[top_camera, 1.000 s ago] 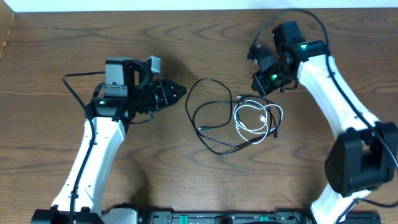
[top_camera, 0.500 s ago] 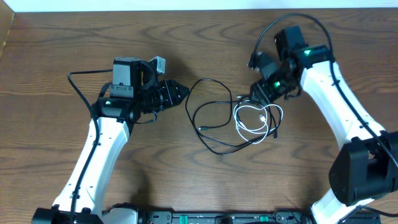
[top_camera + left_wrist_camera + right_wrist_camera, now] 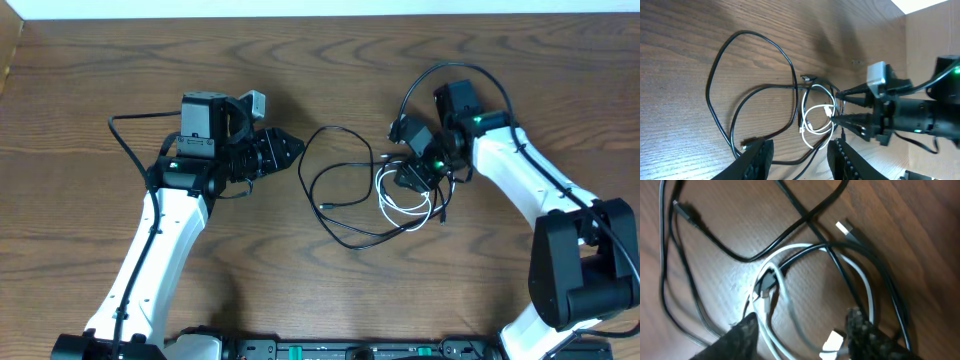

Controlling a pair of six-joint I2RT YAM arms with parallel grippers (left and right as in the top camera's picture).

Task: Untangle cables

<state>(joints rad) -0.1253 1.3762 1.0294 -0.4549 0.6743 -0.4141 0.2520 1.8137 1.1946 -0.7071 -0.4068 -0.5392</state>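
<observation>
A dark brown wooden table (image 3: 80, 110) is filling the overhead view, its grain running left to right. The two cables are lying near the middle of it, between the arms. The black cable (image 3: 807, 219) is sprawling in wide, loose loops, and the white cable (image 3: 810, 244) is sitting in a small tight coil at the right side of those loops. Black strands are crossing over and through the white coil, so the two are lying tangled together. A white plug (image 3: 845, 228) is poking out beside the coil, and a small black plug (image 3: 682, 210) is lying off at the end of one black strand.

The right gripper (image 3: 801, 317) is hanging directly over the white coil. Its jaws are standing spread with the coil showing between them and are clamping nothing. The left gripper (image 3: 799, 150) is pointing toward the left edge of the black loops, close beside them. Its jaws are parted too and are holding nothing. Whether either gripper is actually touching a cable, I cannot tell.
</observation>
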